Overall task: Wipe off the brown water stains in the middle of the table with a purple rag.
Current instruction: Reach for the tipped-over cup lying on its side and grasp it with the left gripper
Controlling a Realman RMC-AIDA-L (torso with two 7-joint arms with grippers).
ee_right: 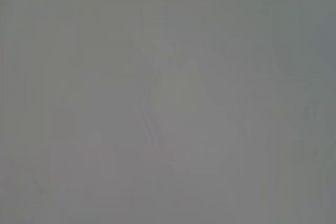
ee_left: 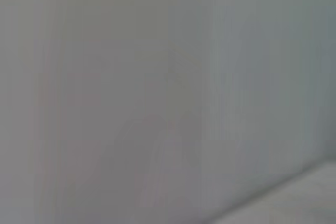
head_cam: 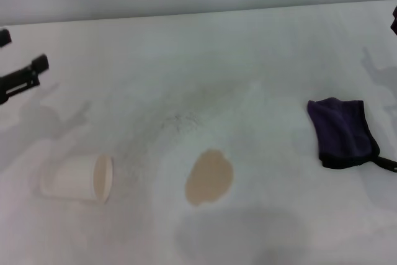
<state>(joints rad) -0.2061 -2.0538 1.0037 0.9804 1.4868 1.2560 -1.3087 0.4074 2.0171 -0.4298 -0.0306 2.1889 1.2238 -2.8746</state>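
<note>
In the head view the brown water stain (head_cam: pixel 209 177) is a tan oval puddle on the white table (head_cam: pixel 260 60), near the front middle. The purple rag (head_cam: pixel 342 131) lies folded at the right, its black loop tag pointing to the right edge. My left gripper (head_cam: pixel 20 57) hovers at the far left edge, above the table, open and empty, far from the stain. Only a dark sliver of my right gripper (head_cam: pixel 394 20) shows at the far right edge, beyond the rag. The right wrist view shows only blank grey; the left also shows a pale surface's edge at the lower right.
A white paper cup (head_cam: pixel 79 179) lies on its side at the front left, mouth towards the stain. Faint grey speckled smudges (head_cam: pixel 180 119) mark the table behind the stain. The table's far edge runs straight along the back.
</note>
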